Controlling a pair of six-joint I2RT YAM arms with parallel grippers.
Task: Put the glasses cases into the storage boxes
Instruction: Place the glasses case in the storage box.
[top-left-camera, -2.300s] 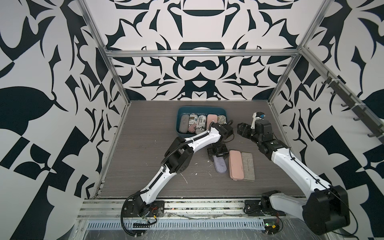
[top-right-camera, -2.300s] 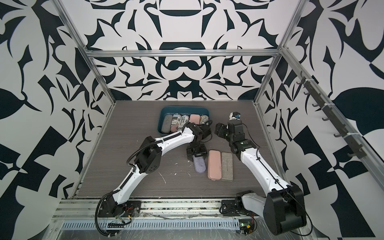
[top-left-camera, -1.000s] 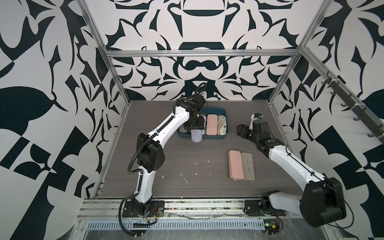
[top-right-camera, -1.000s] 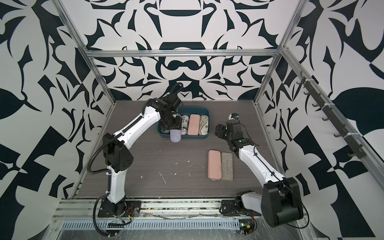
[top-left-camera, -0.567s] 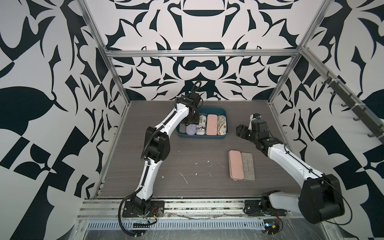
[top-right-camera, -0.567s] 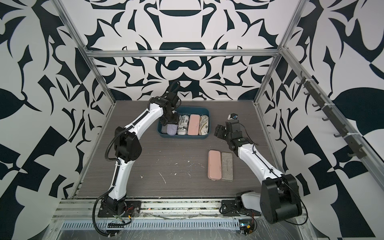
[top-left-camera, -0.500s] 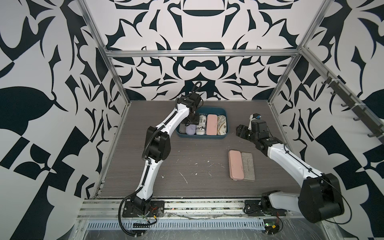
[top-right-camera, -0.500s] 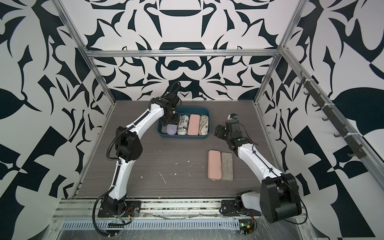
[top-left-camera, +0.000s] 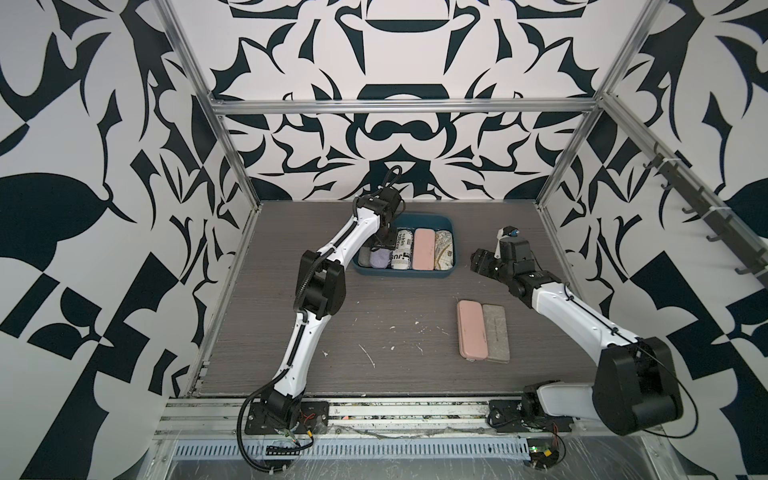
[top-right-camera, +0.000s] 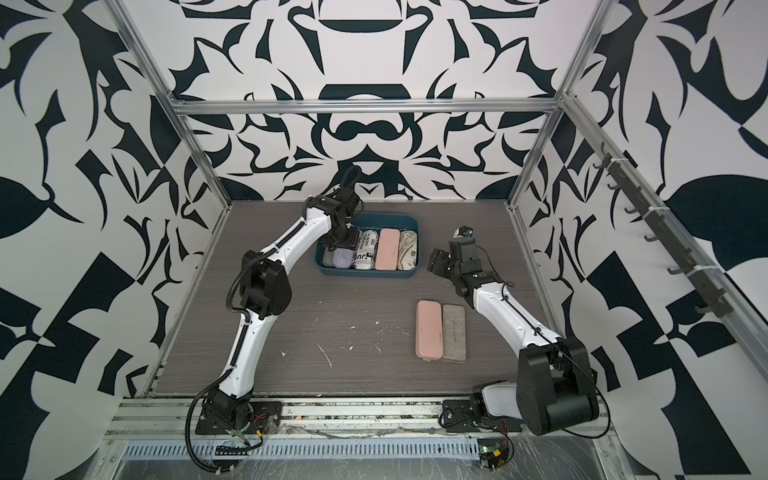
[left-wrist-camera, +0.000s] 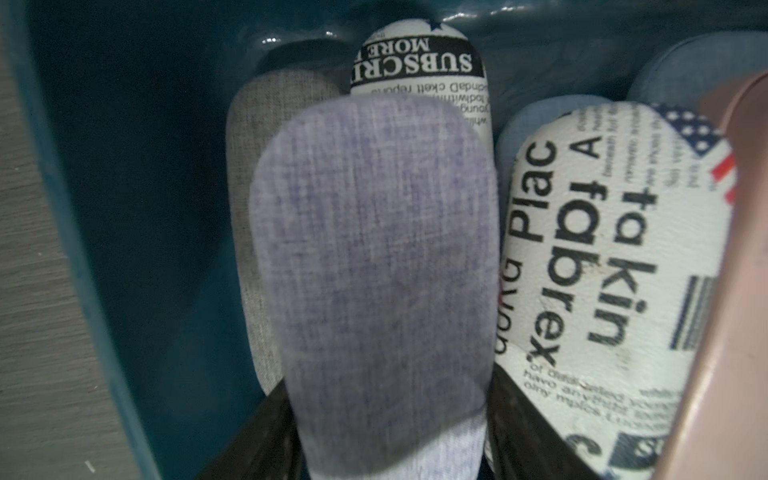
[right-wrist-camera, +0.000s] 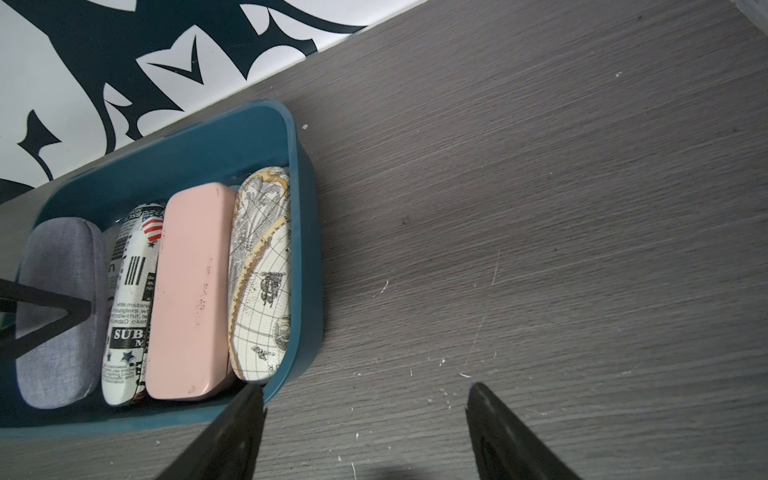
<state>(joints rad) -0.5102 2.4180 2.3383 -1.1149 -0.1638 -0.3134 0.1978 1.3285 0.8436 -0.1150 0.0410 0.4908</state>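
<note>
Seat lavender case (left-wrist-camera: 374, 270), gripped by left pincer (top-left-camera: 383, 244), flat at storage box (top-left-camera: 405, 273) left end over grey case (left-wrist-camera: 270, 95) and newspaper case (left-wrist-camera: 415, 62), then release, minding open, empty right pincer (right-wrist-camera: 365, 388) beside box.

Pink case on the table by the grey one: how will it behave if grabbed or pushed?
The pink case looks smooth and hard-shelled: probably stiff, maybe slippery to grip. It lies flat and boxy, so it should slide, not roll. It lies right against the grey case; a sideways push would likely move both.
</note>
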